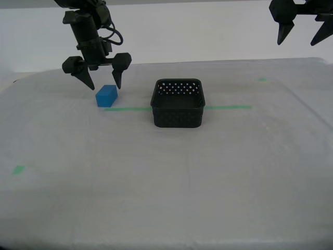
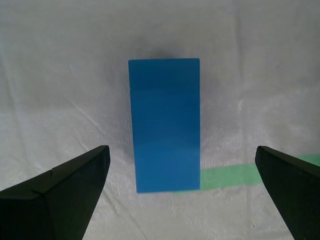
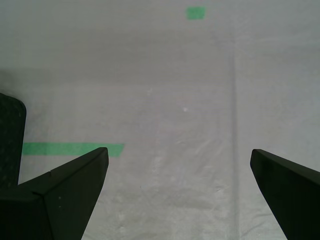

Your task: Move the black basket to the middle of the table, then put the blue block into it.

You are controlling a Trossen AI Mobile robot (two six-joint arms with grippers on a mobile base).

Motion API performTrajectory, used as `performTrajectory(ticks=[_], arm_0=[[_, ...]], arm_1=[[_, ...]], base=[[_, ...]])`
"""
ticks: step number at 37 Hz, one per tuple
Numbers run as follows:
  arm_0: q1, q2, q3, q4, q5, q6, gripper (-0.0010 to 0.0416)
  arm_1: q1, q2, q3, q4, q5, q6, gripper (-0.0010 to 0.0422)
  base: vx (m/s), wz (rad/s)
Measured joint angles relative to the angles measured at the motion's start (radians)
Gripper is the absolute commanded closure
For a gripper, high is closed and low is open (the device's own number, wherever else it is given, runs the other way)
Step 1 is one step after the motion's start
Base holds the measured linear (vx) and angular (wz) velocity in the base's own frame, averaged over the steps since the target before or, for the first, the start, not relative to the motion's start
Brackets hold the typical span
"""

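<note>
While perforated and round-cornered, black basket (image 1: 177, 103) sitting mid-table (image 1: 166, 187) on wrinkled cloth. Smooth blue block (image 1: 106, 95) beside it, below second gripper (image 1: 102, 79), jaws spread. First gripper (image 1: 303, 32) raised, open; its view and exterior show square green mark (image 3: 195, 13).

- exterior view: looks from the front across the table (image 1: 166, 198), slightly downward, at mid range.
- second wrist view: close, straight down on the blue block (image 2: 164, 125), shared with exterior.
- first wrist view: higher, over cloth and green tape line (image 3: 72, 148).

Matt cloth table (image 1: 166, 182); smooth blue block (image 2: 164, 125).
</note>
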Motion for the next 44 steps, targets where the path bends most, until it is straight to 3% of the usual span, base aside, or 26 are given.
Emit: performTrajectory(ticks=[35,44], arm_0=[[0.0,0.0,0.0,0.026,0.0,0.0,0.0007],[0.0,0.0,0.0,0.026,0.0,0.0,0.0007]], arm_1=[[0.0,0.063,0.006,0.087,-0.011,0.005,0.0012],[0.0,0.063,0.003,0.09,-0.027,0.042,0.0012]], base=[[0.0,0.0],[0.0,0.0]])
